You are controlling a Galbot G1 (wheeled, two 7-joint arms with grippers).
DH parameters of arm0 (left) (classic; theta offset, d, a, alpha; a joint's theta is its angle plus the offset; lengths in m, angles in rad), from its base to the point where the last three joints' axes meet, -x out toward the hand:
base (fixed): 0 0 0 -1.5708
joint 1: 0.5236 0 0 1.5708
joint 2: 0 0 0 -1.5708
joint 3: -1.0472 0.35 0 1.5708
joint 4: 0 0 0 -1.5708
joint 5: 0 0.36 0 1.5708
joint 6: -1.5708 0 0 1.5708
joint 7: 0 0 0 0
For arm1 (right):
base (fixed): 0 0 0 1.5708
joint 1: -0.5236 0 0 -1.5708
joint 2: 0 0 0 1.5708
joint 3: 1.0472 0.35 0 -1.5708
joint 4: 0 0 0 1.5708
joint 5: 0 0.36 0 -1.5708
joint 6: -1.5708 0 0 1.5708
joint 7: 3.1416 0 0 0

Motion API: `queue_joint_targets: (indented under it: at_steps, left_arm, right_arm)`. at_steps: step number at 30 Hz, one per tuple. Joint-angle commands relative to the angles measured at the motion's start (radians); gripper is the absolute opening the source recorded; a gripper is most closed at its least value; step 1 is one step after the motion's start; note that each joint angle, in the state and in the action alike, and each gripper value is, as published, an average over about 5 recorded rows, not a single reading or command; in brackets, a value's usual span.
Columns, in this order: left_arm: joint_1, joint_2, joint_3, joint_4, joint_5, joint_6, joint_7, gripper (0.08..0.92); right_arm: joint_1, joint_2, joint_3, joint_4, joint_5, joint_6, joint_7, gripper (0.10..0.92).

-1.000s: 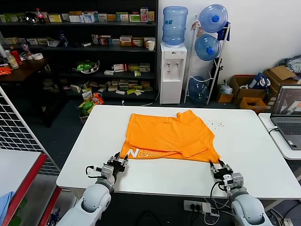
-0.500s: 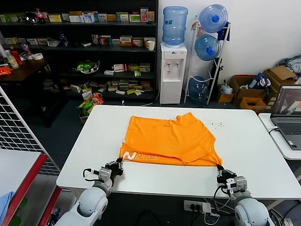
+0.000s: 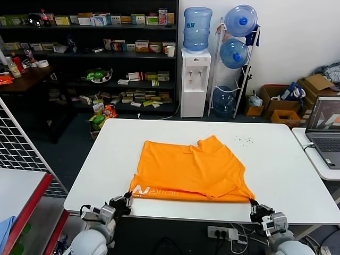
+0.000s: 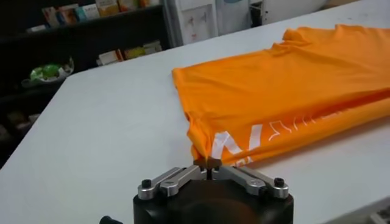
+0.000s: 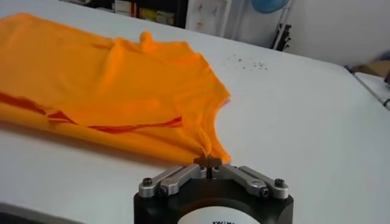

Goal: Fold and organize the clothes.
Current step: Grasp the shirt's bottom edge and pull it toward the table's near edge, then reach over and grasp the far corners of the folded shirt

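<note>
The orange T-shirt (image 3: pixel 191 167) lies folded on the white table (image 3: pixel 276 159), white lettering along its near edge. My left gripper (image 3: pixel 126 199) is shut on the shirt's near left corner at the table's front edge; the left wrist view shows the fingers (image 4: pixel 208 163) pinching the fabric (image 4: pixel 280 97) by the lettering. My right gripper (image 3: pixel 254 204) is shut on the near right corner; the right wrist view shows it (image 5: pixel 208 162) pinching the orange hem (image 5: pixel 122 85).
A laptop (image 3: pixel 325 127) sits on a side table at the right. A red-edged table with blue cloth (image 3: pixel 8 226) stands at the left by a wire grid. Shelves, a water dispenser (image 3: pixel 195 79) and boxes stand behind the table.
Both grippers have pulled back toward the table's front edge with the shirt's near corners, dragging the shirt toward me and stretching its near edge straight.
</note>
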Motion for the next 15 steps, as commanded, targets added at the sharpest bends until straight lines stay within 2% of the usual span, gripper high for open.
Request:
queue_joint_targets:
  at_steps: [1,9,12,15]
  left_arm:
    - [0.164,0.066,-0.022,-0.177,-0.014,0.042,-0.030,0.114]
    - [0.130,0.105,-0.070,-0.260,-0.069,0.037,-0.020,0.326]
    - [0.022,0.095,-0.066,-0.211,-0.080,0.007,-0.016,0.412]
    - [-0.120,0.068,-0.038,-0.108,-0.096,-0.028,-0.011,0.499]
  right_arm:
    - [-0.110,-0.016,0.021,0.130,0.015,-0.038,0.024,0.156]
    - [-0.040,-0.065,0.029,0.134,0.104,0.136,0.018,0.380]
    - [0.071,-0.086,0.015,0.076,0.158,0.177,0.015,0.467]
    - [0.223,-0.104,-0.019,-0.024,0.221,0.186,-0.001,0.553]
